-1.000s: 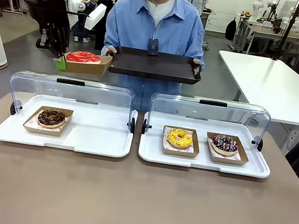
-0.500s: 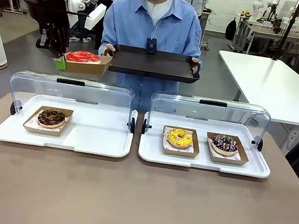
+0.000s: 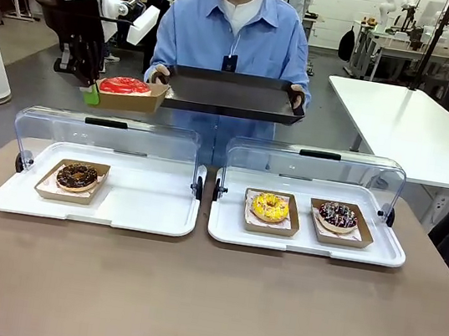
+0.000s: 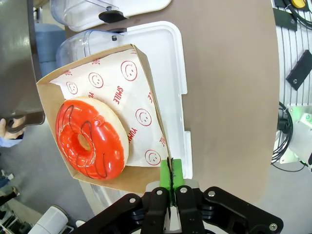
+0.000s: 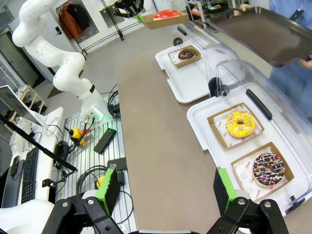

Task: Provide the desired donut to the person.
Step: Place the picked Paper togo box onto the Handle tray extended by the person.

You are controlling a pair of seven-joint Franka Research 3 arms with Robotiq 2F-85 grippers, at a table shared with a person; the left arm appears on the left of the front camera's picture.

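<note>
The left gripper [image 3: 91, 96] hangs in the air beyond the far edge of the table [image 3: 205, 300], above the left display tray [image 3: 143, 206]. Its green pads are pressed together on the rim of a cardboard tray [image 3: 129, 101], which it holds level. In the left wrist view the left gripper [image 4: 171, 170] pinches the thin cardboard wall at one edge of the cardboard tray [image 4: 126, 181], which is lined with paper printed with smiley faces. The red-glazed donut [image 3: 124, 85] sits in this cardboard tray, well above the table.

The person [image 3: 228, 33] stands at the far side and holds a black tray [image 3: 231, 95] flat at chest height, one hand [image 3: 164, 73] at each end. The cardboard tray's far end is just beside the black tray's left end (whether the two touch cannot be told). In the left wrist view the red-glazed donut [image 4: 91, 138] lies close to the black tray [image 4: 17, 58].

The right gripper [image 5: 165, 185] has its fingers wide apart and holds nothing; it is high over the table's right side.

Both display trays have their clear lids raised. The left one holds a chocolate donut [image 3: 78, 176]. The right display tray [image 3: 306, 244] holds a yellow donut [image 3: 270, 207] and a sprinkled donut [image 3: 337, 215].
</note>
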